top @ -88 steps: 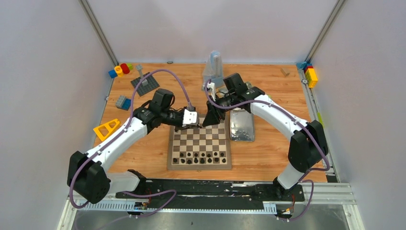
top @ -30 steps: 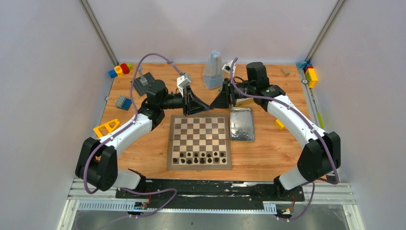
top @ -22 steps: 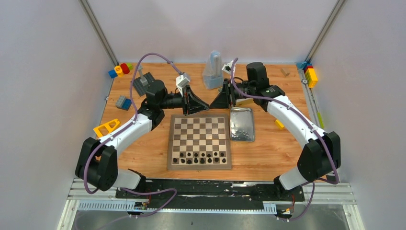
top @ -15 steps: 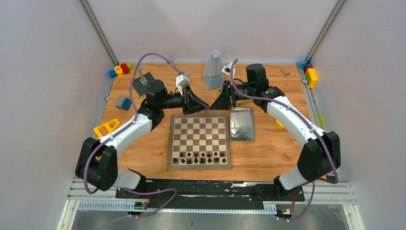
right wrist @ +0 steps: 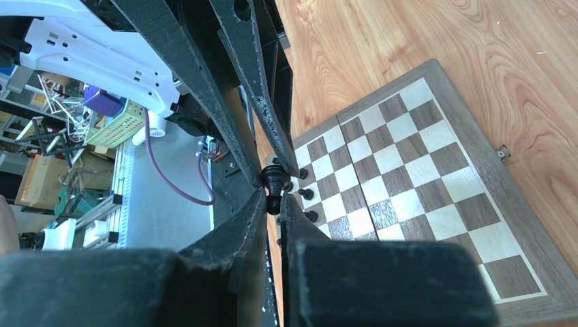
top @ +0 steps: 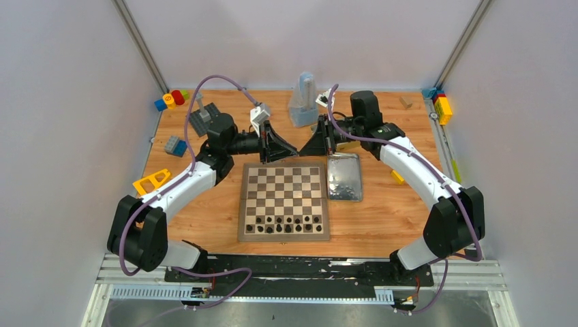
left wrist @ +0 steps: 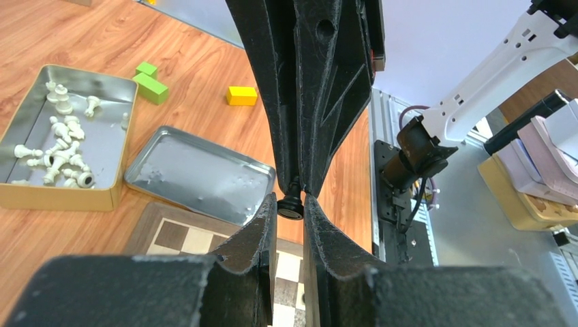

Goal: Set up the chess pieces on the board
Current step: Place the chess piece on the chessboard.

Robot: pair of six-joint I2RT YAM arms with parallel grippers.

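As I judge it, the step in hand is a mid-air handover. The left hand [left wrist: 290,203] and the right hand [right wrist: 273,202] meet tip to tip above the far edge of the flat square wooden chessboard with dark-brown and cream squares [top: 284,182]. Between them they share one small glossy black chess piece [left wrist: 291,207].

To do it well, the giving hand should let go only when the other's grip is sure. It should spread its fingers slowly and draw straight back, so the piece is neither twisted nor flicked out. The pictures do not say which hand gives. The receiver does best to leave the piece's foot free for setting on a square.

Both hands are nearly together, each clamped on the piece. The left hand's fingertips pinch what looks like its wide foot, and the right hand's narrow tips nip the slimmer part beyond. Neither hand touches the board.

Other black pieces [top: 285,223] stand along the board's near edge. The cream-white pieces [left wrist: 58,146] lie in an open gold metal tin [left wrist: 58,199] on the wooden bench [top: 382,211], off the board's far right corner. Beside it lies a shallow silvery tin lid [left wrist: 198,178].
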